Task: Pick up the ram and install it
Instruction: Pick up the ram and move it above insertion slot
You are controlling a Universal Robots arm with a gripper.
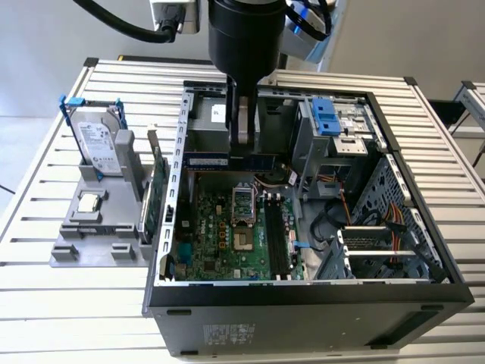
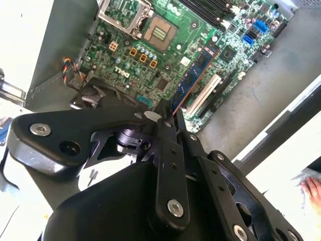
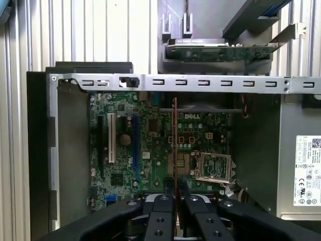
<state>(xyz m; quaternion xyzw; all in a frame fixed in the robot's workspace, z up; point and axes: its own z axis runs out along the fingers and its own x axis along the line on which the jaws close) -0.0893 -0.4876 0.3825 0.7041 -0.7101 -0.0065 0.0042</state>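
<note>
The ram (image 1: 220, 161) is a long, thin, dark bluish stick that hangs level above the far end of the green motherboard (image 1: 220, 243), inside the open computer case (image 1: 303, 299). My gripper (image 1: 244, 152) comes straight down from above and is shut on the stick near its middle. In the second wrist view the ram (image 2: 193, 75) juts out from between the black fingers (image 2: 168, 150) over the board. The first wrist view has the ram (image 3: 174, 145) edge-on, rising from the gripper (image 3: 175, 193). Black memory slots (image 1: 274, 235) lie beside the CPU socket (image 1: 242, 205), lower than the stick.
On the exterior view's left, a grey holder (image 1: 68, 246) carries a hard drive (image 1: 98, 144), a small silver CPU chip (image 1: 89, 202) and a green expansion card (image 1: 155, 201). Drive cages and cables (image 1: 356, 205) fill the case's other side. Fingers of a person's hand (image 2: 313, 188) show at one edge.
</note>
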